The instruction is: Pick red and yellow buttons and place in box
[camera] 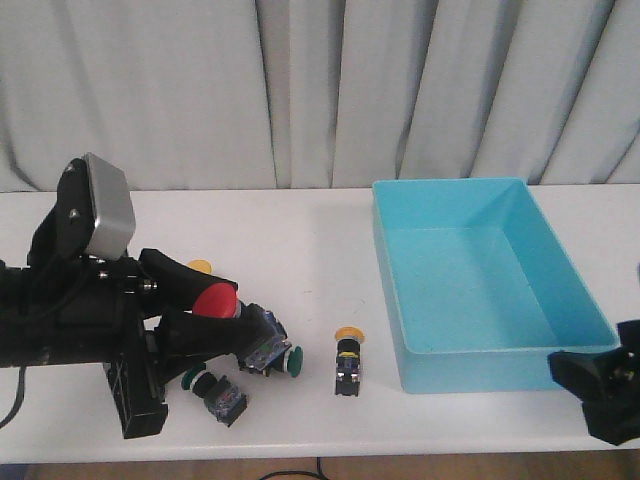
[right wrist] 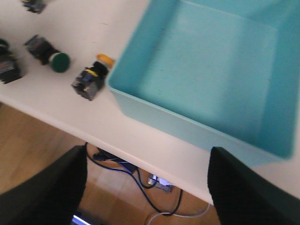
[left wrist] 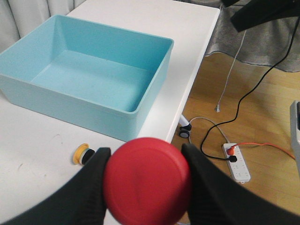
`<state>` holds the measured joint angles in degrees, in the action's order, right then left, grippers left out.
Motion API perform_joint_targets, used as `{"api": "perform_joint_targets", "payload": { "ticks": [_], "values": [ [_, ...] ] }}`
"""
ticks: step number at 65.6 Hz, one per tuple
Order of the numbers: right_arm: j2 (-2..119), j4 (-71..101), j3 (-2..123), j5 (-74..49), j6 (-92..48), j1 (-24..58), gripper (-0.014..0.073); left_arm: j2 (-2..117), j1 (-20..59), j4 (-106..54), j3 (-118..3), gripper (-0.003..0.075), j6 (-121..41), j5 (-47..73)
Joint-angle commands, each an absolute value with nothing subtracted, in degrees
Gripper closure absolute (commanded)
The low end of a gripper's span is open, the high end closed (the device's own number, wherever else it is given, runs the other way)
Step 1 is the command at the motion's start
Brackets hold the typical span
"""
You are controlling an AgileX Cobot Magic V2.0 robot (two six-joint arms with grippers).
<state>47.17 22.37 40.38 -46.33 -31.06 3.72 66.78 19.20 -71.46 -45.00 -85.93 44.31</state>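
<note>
Floorboards of pale wood show below the near table edge in the right wrist view, with dark cables on them. The right gripper hangs over that edge at the near right, its two matte black fingers spread wide with nothing between them.

On the smooth white tabletop, at the near left, a green-capped switch with a blocky black body lies on its side, and a second green-capped switch lies just to its right. Farther right, near the middle, a small yellow-capped push-button on a black blocky body lies with its round cap pointing away, near the box's near-left corner but apart from it.

Above the green switches, the left gripper, matte black plastic, is clamped on a red push-button with a round, domed mushroom cap; its fingers press both sides of the cap. Just beyond it a second yellow cap peeks out on the table.

To the right stands the large light-blue rectangular plastic box, with tall sloped walls and a finely grainy floor. At the far side hang grey pleated curtains.
</note>
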Motion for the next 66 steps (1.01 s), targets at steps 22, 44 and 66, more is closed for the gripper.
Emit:
{"api": "perform_joint_targets", "payload": {
  "ticks": [22,44,66],
  "values": [
    [71.74,50.49,55.13,-58.14,-75.12,4.45,0.0075,65.93,19.46,-75.50,-46.64,0.0554,-86.17,44.65],
    [85.75,45.09,71.02,-59.03,-79.05,20.85,0.0069,65.93,19.46,-75.50,-46.64,0.0554,-86.17,44.65],
    [95.15,44.83,83.38,-66.14,-79.00,28.49,0.0032,65.93,19.41,-75.50,-46.64,0.0554,-86.17,44.65]
  ]
}}
